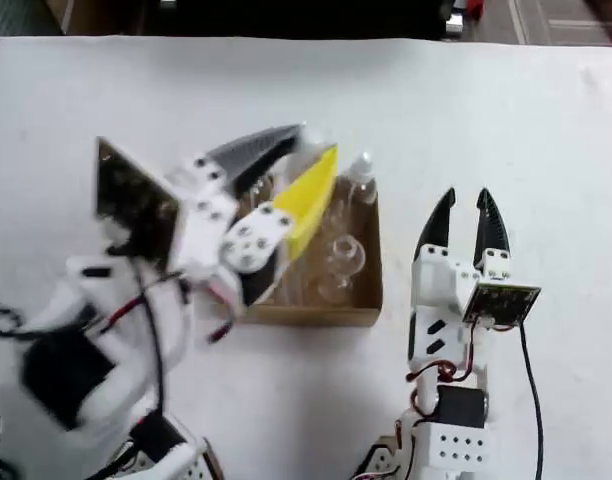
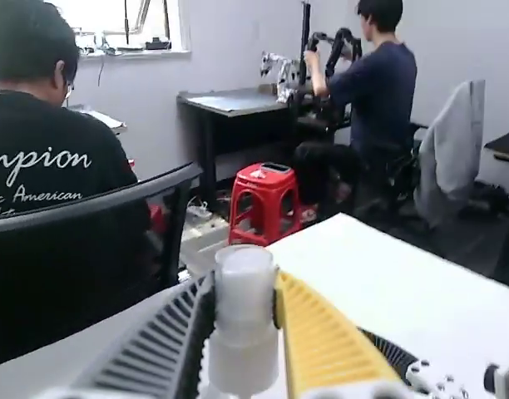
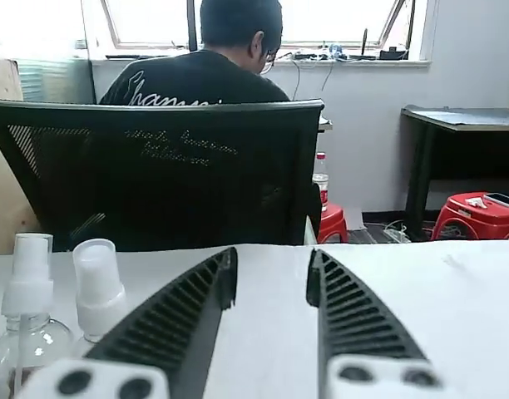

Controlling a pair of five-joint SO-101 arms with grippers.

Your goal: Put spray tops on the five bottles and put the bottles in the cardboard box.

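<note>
Left hand (image 1: 314,142) grips a white-capped clear spray bottle (image 2: 242,332); lowering it may topple clear bottles (image 1: 341,255) below in brown cardboard box (image 1: 316,315); right hand (image 1: 466,195) open

Office-like robotics lab: mesh office chair (image 3: 196,166), black desk (image 2: 238,104), red stool (image 2: 267,199), window (image 3: 338,21), more robot arms (image 2: 325,41) on far desk.

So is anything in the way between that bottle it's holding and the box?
Nothing visible blocks it. The left gripper holds the bottle just above the cardboard box, though other bottles already stand inside.
</note>
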